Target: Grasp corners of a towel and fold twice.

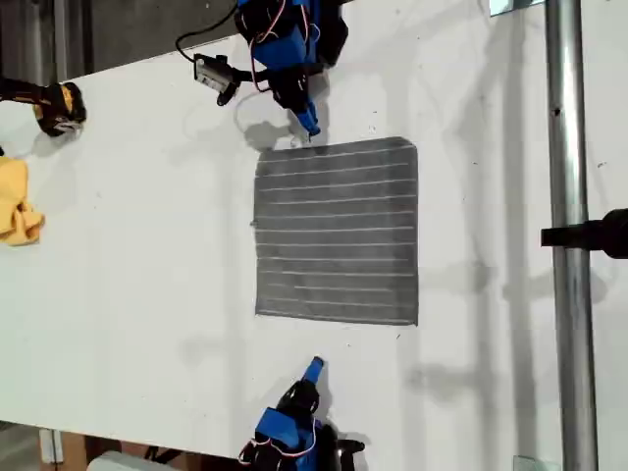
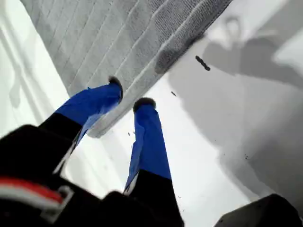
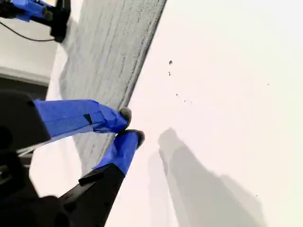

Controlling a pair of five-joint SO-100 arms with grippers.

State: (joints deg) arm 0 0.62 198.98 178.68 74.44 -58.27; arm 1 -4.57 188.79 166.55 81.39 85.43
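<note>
The towel [image 1: 337,231], dark grey with thin pale stripes, lies flat and unfolded in the middle of the white table. All of its corners rest on the table, among them the far one [image 1: 260,154] at the exterior view's left. My first gripper [image 1: 309,128] reaches in from the top of the exterior view to the towel's far edge. In the first wrist view my first gripper [image 2: 130,94] is narrowly open, one fingertip [image 2: 115,85] over the towel [image 2: 109,38] and the other off it, near a corner [image 2: 94,132]. My second gripper [image 1: 314,368] [image 3: 131,125] is shut and empty, a little short of the near edge of the towel [image 3: 109,47].
A yellow cloth [image 1: 15,201] and a yellow-black tool [image 1: 59,106] lie at the exterior view's left edge. A metal pole [image 1: 564,294] with a black clamp [image 1: 594,235] runs down that view's right side. The table's front edge [image 1: 147,440] is near the second arm's base.
</note>
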